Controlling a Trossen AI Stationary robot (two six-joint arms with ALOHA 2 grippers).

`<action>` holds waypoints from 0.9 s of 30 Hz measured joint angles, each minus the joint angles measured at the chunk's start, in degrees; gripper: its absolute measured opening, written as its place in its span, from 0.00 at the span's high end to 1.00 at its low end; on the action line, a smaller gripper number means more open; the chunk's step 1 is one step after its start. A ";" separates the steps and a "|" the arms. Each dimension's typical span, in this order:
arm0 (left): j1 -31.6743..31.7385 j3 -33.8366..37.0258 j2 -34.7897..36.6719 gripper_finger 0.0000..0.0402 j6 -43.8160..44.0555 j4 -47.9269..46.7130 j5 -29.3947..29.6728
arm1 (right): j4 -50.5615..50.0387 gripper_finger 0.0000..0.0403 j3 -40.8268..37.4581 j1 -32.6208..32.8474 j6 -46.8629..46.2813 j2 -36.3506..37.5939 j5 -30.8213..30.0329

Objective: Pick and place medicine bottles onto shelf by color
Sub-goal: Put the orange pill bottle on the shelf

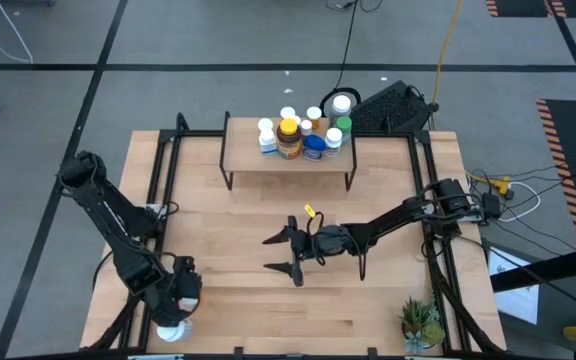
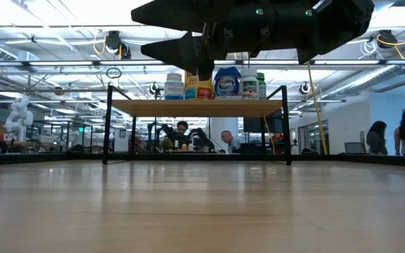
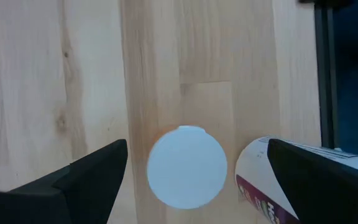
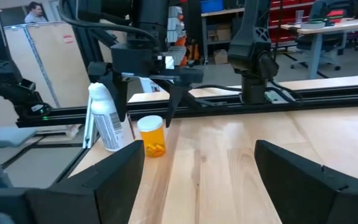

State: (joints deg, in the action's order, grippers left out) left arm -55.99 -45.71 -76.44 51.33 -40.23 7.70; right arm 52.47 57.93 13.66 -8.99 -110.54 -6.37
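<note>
An orange medicine bottle with a white cap stands on the table near its front left corner. A taller white bottle stands right beside it. My left gripper hangs open above the orange bottle, pointing down, one finger on either side of the cap. My right gripper is open and holds nothing; it floats level over the table's middle, pointing toward the left edge. The shelf at the far middle carries several bottles, white, blue, amber and green.
A small potted plant stands at the front right corner. Black frame rails run along the table's left and right sides. An office chair stands behind the shelf. People sit and stand in the room beyond.
</note>
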 joint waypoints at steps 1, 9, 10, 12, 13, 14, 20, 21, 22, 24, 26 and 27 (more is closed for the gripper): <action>0.05 0.01 -0.31 0.02 -0.29 0.27 0.04 | 0.00 0.25 0.00 0.01 0.00 0.00 0.01; 0.11 0.06 -0.60 0.02 -0.37 0.09 0.90 | -0.02 0.25 -0.02 -0.05 0.21 0.00 -0.09; 0.11 0.06 -0.44 0.02 -0.28 0.08 0.92 | -0.02 0.25 -0.02 -0.09 0.29 0.00 -0.09; 0.37 0.17 0.20 0.02 -0.30 -0.30 1.19 | -0.02 0.25 -0.02 -0.13 0.65 0.00 -0.09; 0.74 0.15 0.43 0.02 -0.53 -0.65 1.98 | -0.02 0.25 -0.02 -0.20 0.66 0.00 -0.30; 1.32 0.13 0.54 0.02 -0.56 -1.59 2.19 | -0.02 0.25 -0.02 -0.21 0.66 0.00 -1.08; 4.23 -3.89 3.72 0.02 -2.74 -1.04 2.39 | 0.45 0.25 -0.02 -0.21 0.66 0.00 -1.49; 4.43 -4.56 3.99 0.02 -3.35 -1.50 3.23 | 0.52 0.25 -0.02 -0.21 0.66 0.02 -1.45; 4.60 -5.45 4.37 0.02 -3.85 -1.20 4.60 | 0.52 0.25 -0.02 -0.21 0.66 0.02 -1.43; 4.65 -6.40 4.85 0.02 -4.49 -2.36 8.18 | 0.52 0.25 -0.02 -0.08 0.66 0.02 -1.39; 4.55 -5.73 4.69 0.02 -4.76 -3.99 11.31 | 0.51 0.25 -0.02 -0.08 0.66 0.02 -1.27; 4.55 -5.05 4.58 0.02 -4.76 -3.67 12.46 | 0.46 0.25 -0.02 -0.08 0.68 0.02 -1.25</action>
State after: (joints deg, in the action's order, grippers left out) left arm -51.44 -50.76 -71.85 46.57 -43.90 20.17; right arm 52.93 57.91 13.58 -8.32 -110.52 -7.62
